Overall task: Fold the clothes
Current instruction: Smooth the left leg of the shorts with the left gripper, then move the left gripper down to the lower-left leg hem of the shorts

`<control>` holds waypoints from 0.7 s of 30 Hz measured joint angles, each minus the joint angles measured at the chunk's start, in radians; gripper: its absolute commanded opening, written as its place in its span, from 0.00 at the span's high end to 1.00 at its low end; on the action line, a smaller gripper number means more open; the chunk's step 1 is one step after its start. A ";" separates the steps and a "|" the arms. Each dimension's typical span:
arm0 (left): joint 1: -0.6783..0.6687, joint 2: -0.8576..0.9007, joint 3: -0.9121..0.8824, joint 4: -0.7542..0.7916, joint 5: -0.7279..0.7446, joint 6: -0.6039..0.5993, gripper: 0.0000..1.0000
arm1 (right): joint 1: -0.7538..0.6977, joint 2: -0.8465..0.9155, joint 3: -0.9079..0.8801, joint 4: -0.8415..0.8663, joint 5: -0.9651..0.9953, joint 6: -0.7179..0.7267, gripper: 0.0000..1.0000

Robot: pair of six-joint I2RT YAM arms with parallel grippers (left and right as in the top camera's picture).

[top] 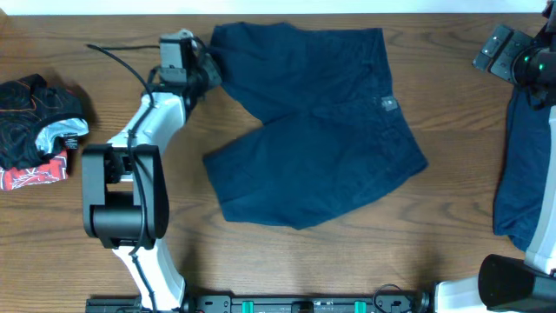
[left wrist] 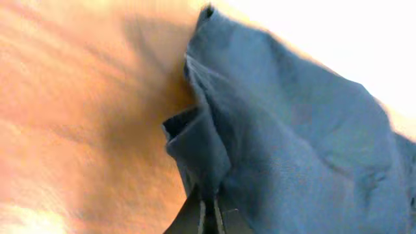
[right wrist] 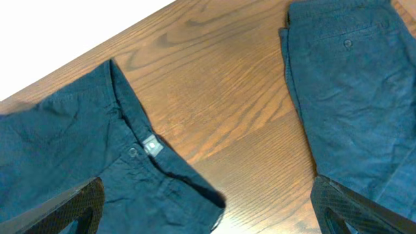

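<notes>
The dark navy shorts [top: 321, 122] lie spread in the middle of the wooden table, with the waistband tag [top: 388, 104] to the right. My left gripper [top: 208, 71] is shut on the far left leg corner of the shorts. In the left wrist view its fingers [left wrist: 211, 211] pinch a bunched fold of the cloth [left wrist: 292, 143]. My right gripper [top: 514, 54] is at the far right, open and empty. In the right wrist view its fingers [right wrist: 208, 201] hover spread over bare wood between the shorts' waistband [right wrist: 97, 156] and a second blue piece [right wrist: 357, 84].
The second blue piece [top: 526, 174] lies along the right edge, partly under the right arm. A heap of black, red and grey clothes [top: 35, 122] sits at the far left. The left arm's base [top: 205, 303] stands at the front left.
</notes>
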 measured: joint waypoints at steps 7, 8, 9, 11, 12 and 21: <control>0.064 0.000 0.079 -0.179 0.132 0.022 0.00 | 0.004 0.000 0.000 -0.018 -0.003 0.000 0.01; 0.064 0.000 0.079 -0.222 0.143 0.027 0.09 | 0.004 0.000 0.000 -0.023 -0.003 0.000 0.01; 0.060 0.000 0.080 -0.273 0.158 0.029 0.19 | 0.004 0.000 0.000 -0.030 -0.003 -0.002 0.01; 0.050 0.000 0.079 -0.360 0.171 0.046 0.22 | 0.004 0.000 0.000 -0.047 -0.003 -0.009 0.01; 0.043 0.000 0.079 -0.408 0.179 0.063 0.21 | 0.004 0.000 0.000 -0.057 -0.003 -0.013 0.01; -0.032 -0.111 0.060 -0.738 0.141 0.153 0.22 | 0.003 0.000 -0.077 -0.031 -0.003 -0.052 0.01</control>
